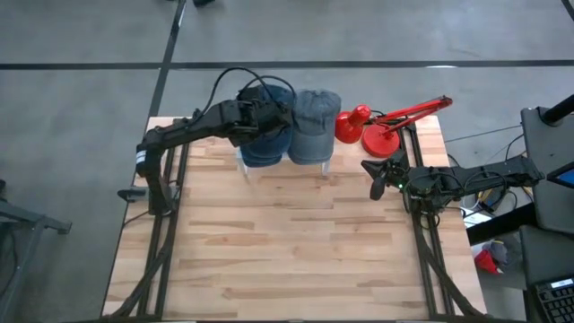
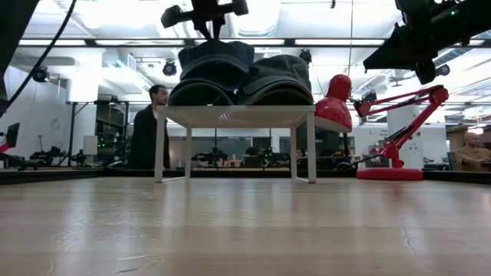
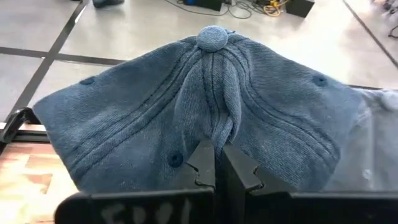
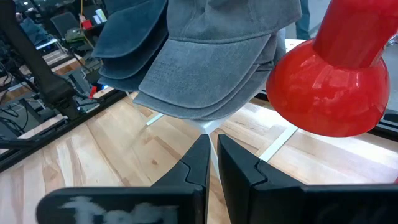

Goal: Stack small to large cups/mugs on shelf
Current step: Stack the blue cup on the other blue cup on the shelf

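Caps are sitting stacked on the shelf, upper centre. Left pincer is pinching the top blue cap's crown; release straight up. Right pincer is idling closed, empty.

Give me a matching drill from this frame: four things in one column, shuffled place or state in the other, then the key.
Things:
1. left hand
2. right hand
3. grey cap stack
4. red desk lamp

States:
A. on the tabletop, beside the white rack's right end
B. shut, holding nothing, above the table near its right edge
C. on the rack, on the side nearer the lamp
D. pinching a fold in the crown of the top blue denim cap

Pairs: 1-D, 2-B, 3-C, 4-A
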